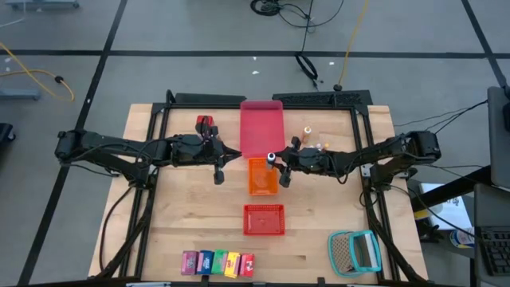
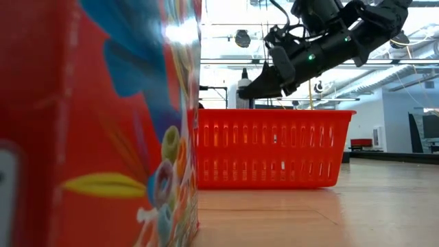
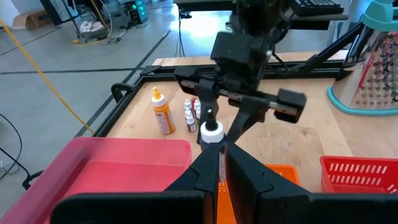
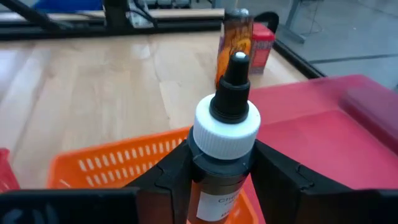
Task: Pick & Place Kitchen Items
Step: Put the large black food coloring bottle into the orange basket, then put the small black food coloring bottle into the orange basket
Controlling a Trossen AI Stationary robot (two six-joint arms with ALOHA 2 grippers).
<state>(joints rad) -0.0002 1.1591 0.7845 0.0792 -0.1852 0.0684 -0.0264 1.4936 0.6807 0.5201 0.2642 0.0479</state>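
My right gripper (image 1: pixel 276 162) is shut on a dark bottle with a white cap (image 4: pixel 225 127) and a black nozzle, above the orange basket (image 1: pixel 263 178) at the table's middle. In the low view the bottle (image 2: pixel 244 82) shows just above the red basket's rim, behind it. My left gripper (image 1: pixel 233 156) is shut on nothing and hovers over the near left corner of the pink tray (image 1: pixel 261 127). Three small bottles (image 3: pixel 163 112) stand right of the tray. A red container (image 4: pixel 262 39) and a dark-lidded jar (image 4: pixel 236 37) stand left of it. Several cartons (image 1: pixel 217 263) stand in a row at the near edge. My right gripper pinches the bottle's dark body (image 4: pixel 221 169) just under the white cap between its two fingers (image 4: pixel 166 177). The fingers come nearly level from the table's right side. The bottle stands upright in the hold, lifted clear above the orange basket.
The red basket (image 1: pixel 264 219) sits nearer the front than the orange one. A teal-framed mesh item (image 1: pixel 355 251) lies at the near right corner. A dark frame (image 1: pixel 263 100) borders the table's far part. One red carton (image 2: pixel 96 123) fills the left of the low view.
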